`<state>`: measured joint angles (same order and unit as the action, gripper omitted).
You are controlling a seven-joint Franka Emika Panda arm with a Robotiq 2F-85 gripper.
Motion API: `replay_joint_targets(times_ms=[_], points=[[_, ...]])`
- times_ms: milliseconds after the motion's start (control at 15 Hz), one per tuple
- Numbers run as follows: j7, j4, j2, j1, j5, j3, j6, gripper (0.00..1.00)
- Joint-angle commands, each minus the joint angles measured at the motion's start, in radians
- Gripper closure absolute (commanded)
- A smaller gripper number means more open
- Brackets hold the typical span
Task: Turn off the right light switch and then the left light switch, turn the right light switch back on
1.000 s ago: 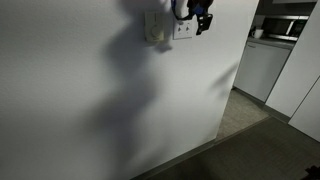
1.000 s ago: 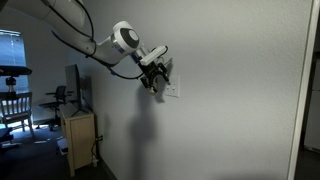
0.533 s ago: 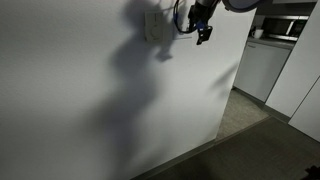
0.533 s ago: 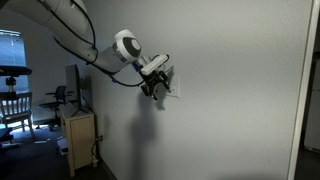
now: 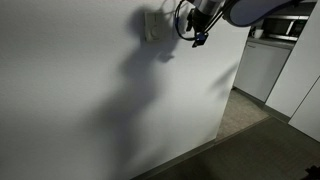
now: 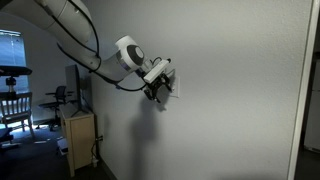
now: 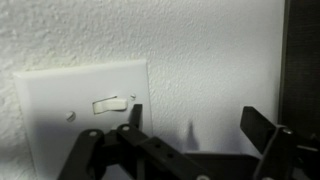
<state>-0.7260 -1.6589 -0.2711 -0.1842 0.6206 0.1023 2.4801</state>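
Note:
The small white square wall plate sits at the left of the wrist view, with one small white rocker and a screw showing on it. I cannot tell whether that rocker is the right or the left light switch. My gripper is open and empty; its left finger is beside the plate's right edge and bare wall lies between the fingers. In both exterior views the gripper is close to the wall and covers part of the plate.
A cream box is mounted on the wall just beside the gripper. The wall ends at a corner with a white cabinet beyond it. A wooden cabinet and a chair stand farther along the wall.
The gripper has slid a little down the wall, and more of the arm has come into the exterior view.

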Motion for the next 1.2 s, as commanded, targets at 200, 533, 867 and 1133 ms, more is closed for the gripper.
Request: replay_joint_targets(times_ms=[200, 533, 867, 1133], points=[[0.050, -0.028, 0.023, 0.003, 0.174, -0.009, 0.044, 0.00], [0.072, -0.020, 0.000, 0.014, 0.240, -0.006, 0.087, 0.00], [0.079, -0.018, -0.008, 0.018, 0.266, -0.006, 0.091, 0.00], [0.081, -0.018, -0.010, 0.021, 0.272, -0.006, 0.095, 0.00]])
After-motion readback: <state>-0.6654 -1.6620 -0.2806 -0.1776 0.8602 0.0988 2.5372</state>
